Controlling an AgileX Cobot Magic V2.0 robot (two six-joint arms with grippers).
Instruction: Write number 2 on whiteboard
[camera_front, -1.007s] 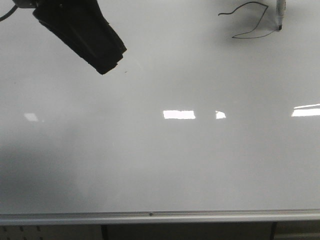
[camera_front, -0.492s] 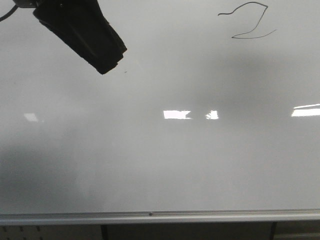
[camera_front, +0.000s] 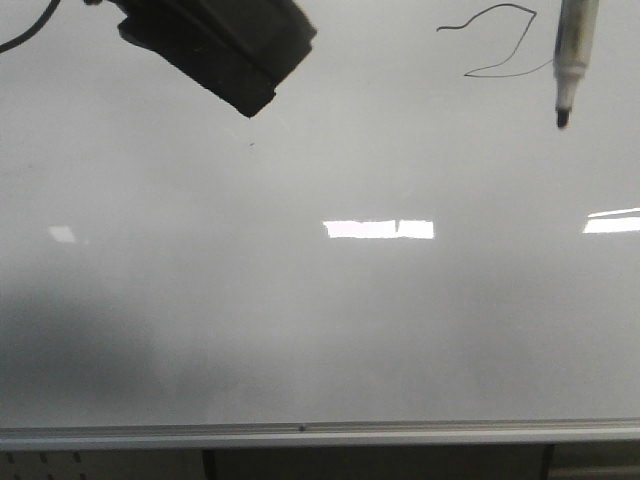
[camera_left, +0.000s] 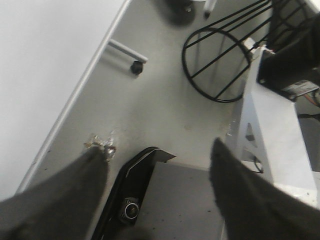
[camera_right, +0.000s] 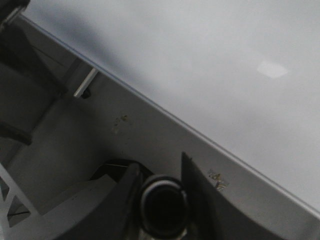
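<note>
At far right: marker back in view, tip clear of the whiteboard.
Number 2: appears complete, unchanged.
Right pincer: clenched on marker.
Left pincer: released, shifted right.

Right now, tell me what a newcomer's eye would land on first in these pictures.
The dark left gripper looms at the whiteboard's upper left. At the upper right, a thin black number 2 sits beside a marker pointing down, its tip just off the figure's base stroke. In the right wrist view, the fingers grip the marker's round end.
</note>
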